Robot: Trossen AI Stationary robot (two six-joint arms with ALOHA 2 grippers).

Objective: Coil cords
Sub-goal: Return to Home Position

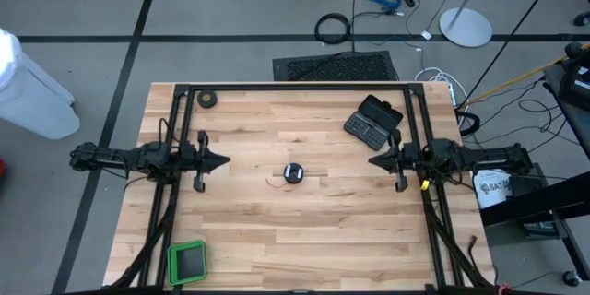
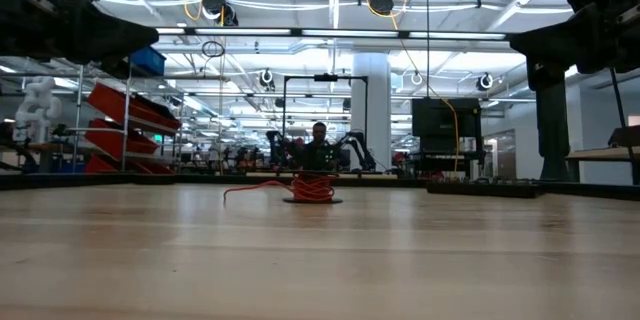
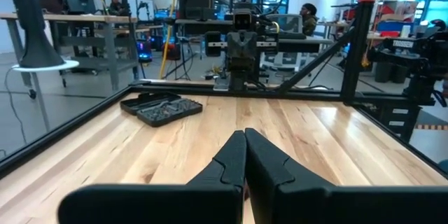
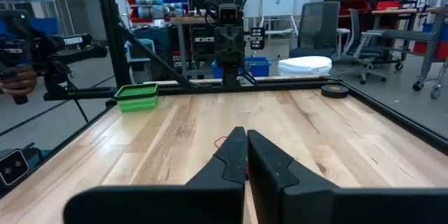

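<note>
A thin red wire with a small round black reel point(image 1: 293, 172) lies at the middle of the wooden table; in the low view the red wire point(image 2: 305, 189) sits piled loosely on the reel, one strand trailing to the left. A bit of red wire point(image 4: 221, 142) shows past my right fingers. My left gripper point(image 1: 224, 159) hovers shut above the table's left side, pointing level toward the reel. My right gripper point(image 1: 372, 159) hovers shut above the right side, facing it. In the wrist views, both the left gripper point(image 3: 246, 138) and the right gripper point(image 4: 246, 137) have their fingers together, holding nothing.
An open black case of bits point(image 1: 372, 119) lies at the far right. A black tape roll point(image 1: 207, 100) sits at the far left corner, a green tray point(image 1: 187, 261) at the near left corner. A black frame point(image 1: 295, 86) borders the table.
</note>
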